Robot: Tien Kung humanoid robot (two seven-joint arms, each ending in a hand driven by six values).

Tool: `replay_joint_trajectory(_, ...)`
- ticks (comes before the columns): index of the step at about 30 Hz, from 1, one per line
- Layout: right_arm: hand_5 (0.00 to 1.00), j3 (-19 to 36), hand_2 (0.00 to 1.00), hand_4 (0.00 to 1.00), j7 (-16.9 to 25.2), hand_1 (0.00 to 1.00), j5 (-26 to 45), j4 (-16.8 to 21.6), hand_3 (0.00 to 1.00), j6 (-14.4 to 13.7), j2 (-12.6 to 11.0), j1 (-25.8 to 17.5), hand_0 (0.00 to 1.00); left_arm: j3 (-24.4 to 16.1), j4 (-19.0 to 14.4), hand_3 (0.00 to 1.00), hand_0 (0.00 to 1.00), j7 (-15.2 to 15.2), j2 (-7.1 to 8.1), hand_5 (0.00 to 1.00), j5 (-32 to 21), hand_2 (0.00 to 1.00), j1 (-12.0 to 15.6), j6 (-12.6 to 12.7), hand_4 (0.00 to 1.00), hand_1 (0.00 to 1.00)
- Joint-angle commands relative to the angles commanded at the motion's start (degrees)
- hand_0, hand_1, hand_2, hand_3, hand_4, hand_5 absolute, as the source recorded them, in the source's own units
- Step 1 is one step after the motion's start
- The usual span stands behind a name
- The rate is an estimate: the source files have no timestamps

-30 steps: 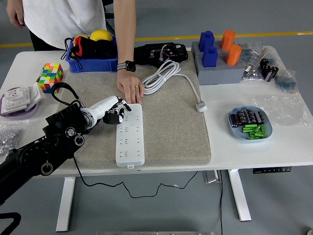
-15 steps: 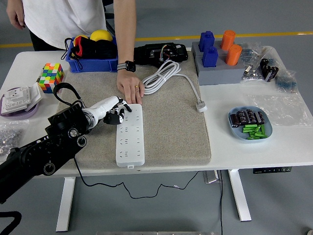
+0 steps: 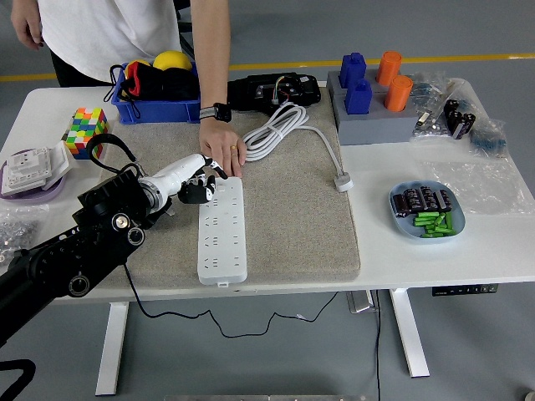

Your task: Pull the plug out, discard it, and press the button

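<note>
A white power strip (image 3: 223, 230) lies lengthwise on the grey mat (image 3: 292, 217), with no plug in it. The white plug (image 3: 343, 180) with its coiled white cable (image 3: 280, 129) lies on the mat to the right. My left hand (image 3: 199, 180) is over the strip's far left end, one finger stretched toward the strip's top, the others curled, holding nothing. A person's hand (image 3: 223, 150) presses flat on the mat right at the strip's far end, touching my fingers' area. My right arm is out of view.
A blue bin (image 3: 159, 107) with objects stands at the back left, a colour cube (image 3: 87, 131) and a socket plate on a purple dish (image 3: 33, 171) at the left. A grey block with blue and orange cylinders (image 3: 372, 100) is back right; a blue dish (image 3: 426, 211) right.
My left hand and forearm have moved up and a little right, toward the strip's far end. The person's hand has stayed in place.
</note>
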Motion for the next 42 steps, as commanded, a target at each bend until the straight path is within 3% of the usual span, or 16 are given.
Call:
replay_joint_trajectory(9, 0.581, 0.2, 0.659, 0.742, 0.0, 0.678, -0.2, 0.0, 0.641, 0.0, 0.0, 0.0, 0.728, -9.8, -3.5, 0.673, 0.042, -2.9, 2.47, 0.002, 5.2, 0.139, 2.9, 1.5, 0.057, 0.02)
replay_joint_trajectory(10, 0.581, 0.2, 0.658, 0.742, 0.0, 0.677, -0.2, 0.0, 0.641, 0.0, 0.0, 0.0, 0.728, -11.0, -3.6, 0.699, 0.178, -3.2, 2.66, 0.002, 5.7, 0.276, 3.3, 1.5, 0.478, 0.179)
replay_joint_trajectory(15, 0.581, 0.3, 0.658, 0.742, 0.0, 0.677, -0.3, 0.0, 0.641, 0.0, 0.1, 0.0, 0.728, -17.7, -3.7, 0.699, 0.178, -3.9, 3.66, 0.002, 7.8, 0.276, 6.3, 0.9, 0.478, 0.179)
replay_joint_trajectory(16, 0.581, 0.3, 0.658, 0.742, 0.0, 0.677, -0.3, 0.0, 0.641, 0.0, 0.0, 0.0, 0.728, -18.9, -3.7, 0.709, 0.442, -4.2, 3.87, 0.002, 8.4, 0.519, 7.1, 0.8, 0.667, 0.507)
replay_joint_trajectory(21, 0.581, 0.4, 0.658, 0.742, 0.0, 0.677, -0.4, 0.1, 0.641, 0.0, 0.0, 0.0, 0.728, -25.4, -3.6, 0.709, 0.442, -5.1, 4.1, 0.002, 10.0, 0.519, 10.8, 1.2, 0.667, 0.507)
replay_joint_trajectory(22, 0.581, 0.4, 0.658, 0.742, 0.0, 0.677, -0.4, 0.0, 0.64, 0.0, 0.0, 0.0, 0.728, -26.4, -3.6, 0.796, 0.811, -5.2, 4.1, 0.075, 10.2, 0.74, 11.4, 1.3, 0.754, 0.779)
replay_joint_trajectory(31, 0.581, 0.6, 0.659, 0.742, 0.0, 0.677, -0.5, 0.1, 0.64, 0.0, 0.1, 0.1, 0.728, -30.1, -4.2, 0.801, 0.824, -5.7, 4.07, 0.081, 9.9, 0.744, 15.3, 1.6, 0.766, 0.786)
replay_joint_trajectory(42, 0.581, 0.4, 0.658, 0.742, 0.0, 0.677, -0.5, 0.1, 0.64, 0.0, 0.2, 0.0, 0.728, -31.7, -4.4, 0.799, 0.824, -5.7, 3.62, 0.112, 9.8, 0.744, 17.0, 1.7, 0.769, 0.786)
